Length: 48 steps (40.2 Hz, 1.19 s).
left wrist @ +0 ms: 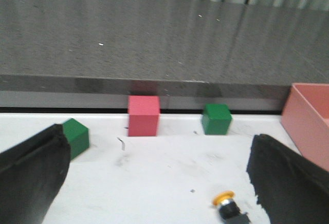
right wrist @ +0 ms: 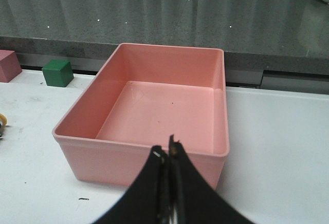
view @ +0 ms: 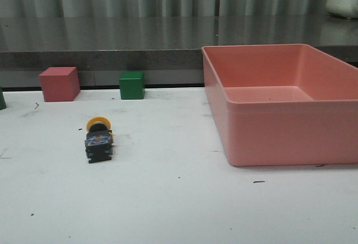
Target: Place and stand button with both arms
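Observation:
The button lies on its side on the white table, left of middle, with its yellow cap toward the back and its blue-and-black base toward the front. In the left wrist view it lies near the right finger. My left gripper is open and empty, its wide black fingers far apart above the table. My right gripper is shut and empty, in front of the pink bin. Neither arm shows in the front view.
A large pink bin stands at the right, also in the right wrist view. A red cube and a green cube sit by the back ledge. Another green cube is further left.

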Each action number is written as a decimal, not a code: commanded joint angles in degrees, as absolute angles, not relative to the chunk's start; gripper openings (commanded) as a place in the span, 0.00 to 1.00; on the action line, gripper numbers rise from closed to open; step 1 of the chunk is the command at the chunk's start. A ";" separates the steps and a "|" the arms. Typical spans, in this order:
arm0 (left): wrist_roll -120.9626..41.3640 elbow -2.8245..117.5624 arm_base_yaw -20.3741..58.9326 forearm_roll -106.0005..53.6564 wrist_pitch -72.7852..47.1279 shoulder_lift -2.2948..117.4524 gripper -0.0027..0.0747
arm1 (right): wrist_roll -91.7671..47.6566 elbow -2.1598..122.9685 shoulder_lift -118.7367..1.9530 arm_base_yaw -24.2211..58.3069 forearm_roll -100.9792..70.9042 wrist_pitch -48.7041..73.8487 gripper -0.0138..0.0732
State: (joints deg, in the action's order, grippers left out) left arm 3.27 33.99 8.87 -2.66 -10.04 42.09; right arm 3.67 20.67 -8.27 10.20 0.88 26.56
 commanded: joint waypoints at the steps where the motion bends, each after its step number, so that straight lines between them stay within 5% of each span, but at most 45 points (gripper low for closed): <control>1: 3.79 38.65 14.74 -4.16 -7.89 47.44 0.90 | 2.85 22.10 -8.85 9.90 1.65 21.90 0.09; 10: 3.79 47.72 23.78 -9.02 -15.79 63.51 0.90 | 2.85 22.10 -8.85 9.90 1.65 21.90 0.09; 28: 6.73 70.85 23.78 -14.08 -42.36 94.99 0.90 | 2.85 22.10 -8.85 9.90 1.65 21.90 0.09; 48: 11.64 82.90 21.52 -14.19 -46.42 112.29 0.90 | 2.85 22.10 -8.85 9.90 1.65 21.90 0.09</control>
